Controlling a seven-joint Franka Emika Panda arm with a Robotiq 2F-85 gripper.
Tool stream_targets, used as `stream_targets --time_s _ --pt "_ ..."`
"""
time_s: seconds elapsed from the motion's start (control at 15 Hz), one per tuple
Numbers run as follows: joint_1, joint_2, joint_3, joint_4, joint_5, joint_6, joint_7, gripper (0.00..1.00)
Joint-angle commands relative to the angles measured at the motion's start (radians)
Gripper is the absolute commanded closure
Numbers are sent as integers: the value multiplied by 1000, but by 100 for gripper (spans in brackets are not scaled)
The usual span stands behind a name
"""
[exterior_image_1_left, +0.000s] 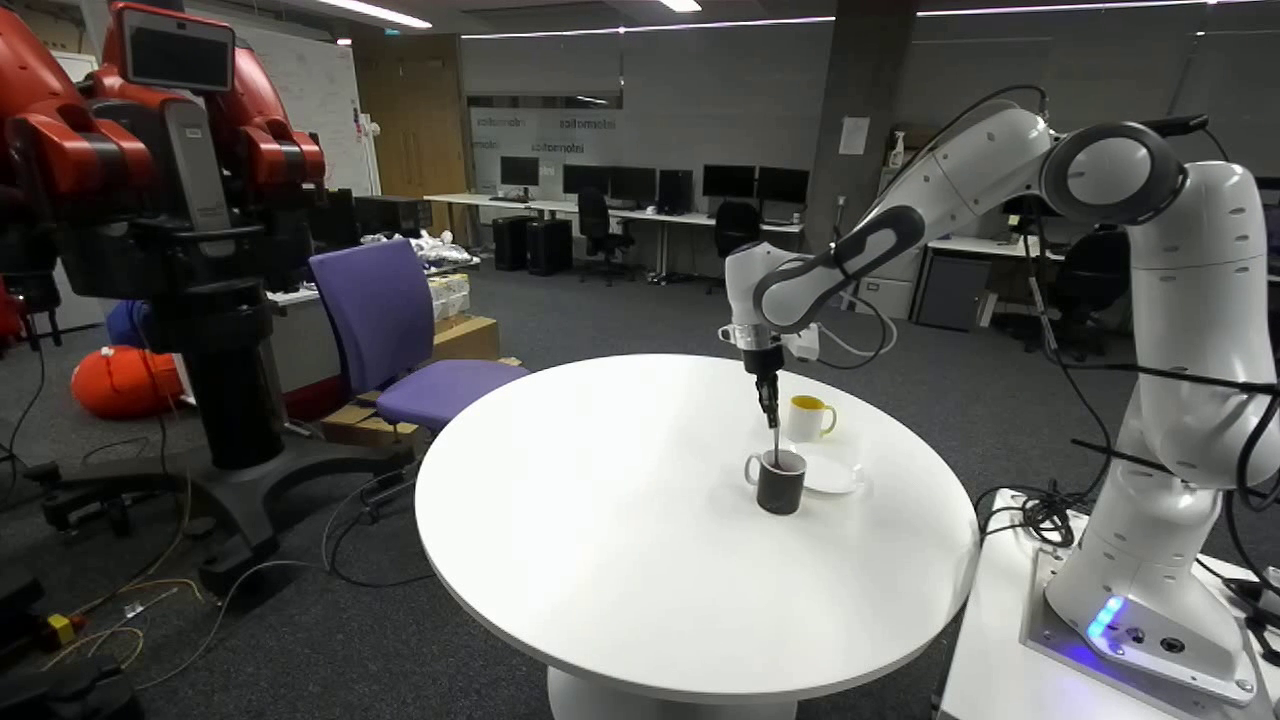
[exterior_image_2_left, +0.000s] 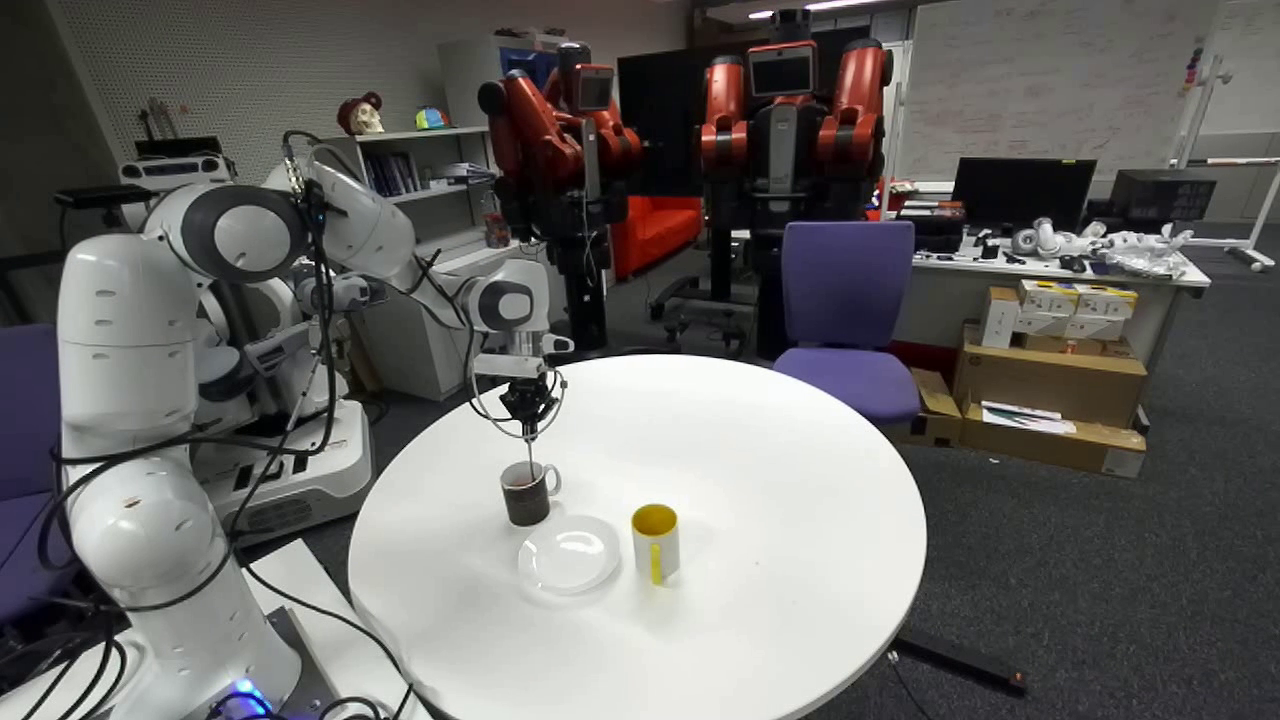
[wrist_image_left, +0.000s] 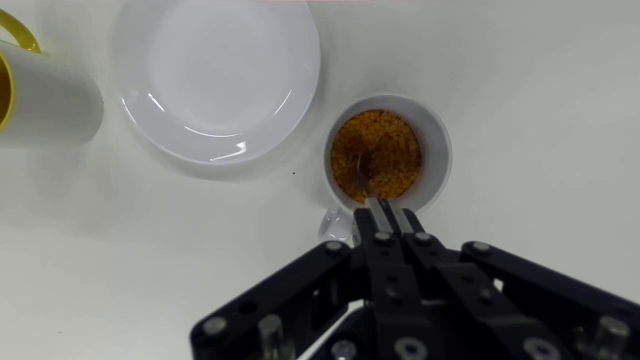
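My gripper (wrist_image_left: 386, 210) points down and is shut on the handle of a metal spoon (wrist_image_left: 363, 167). The spoon also shows in both exterior views (exterior_image_1_left: 776, 443) (exterior_image_2_left: 531, 456), hanging below the fingertips. Its lower end rests among small orange grains (wrist_image_left: 382, 132) inside a dark mug with a white inside (exterior_image_1_left: 780, 490) (exterior_image_2_left: 526, 503) (wrist_image_left: 436, 150). The fingertips are well above the mug's rim, and the mug stands upright. A white plate (exterior_image_1_left: 835, 478) (exterior_image_2_left: 568, 556) (wrist_image_left: 220, 65) lies beside it. A white mug with yellow inside and handle (exterior_image_1_left: 805, 420) (exterior_image_2_left: 656, 548) (wrist_image_left: 52, 97) stands beyond the plate.
All stand on a round white table (exterior_image_1_left: 600, 500) (exterior_image_2_left: 780, 600). The arm's base (exterior_image_1_left: 1150, 620) sits on a white stand beside the table. A purple chair (exterior_image_1_left: 400, 330) (exterior_image_2_left: 848, 310) is close to the table's edge. Red robots (exterior_image_2_left: 790, 130) stand farther back.
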Motion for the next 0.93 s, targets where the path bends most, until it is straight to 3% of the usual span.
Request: stream_targets --time_s 0.0,0.87 --pt "-10 2 -9 23 -19 -13 7 100" --pt "-26 -14 -16 -12 -4 -10 4 100"
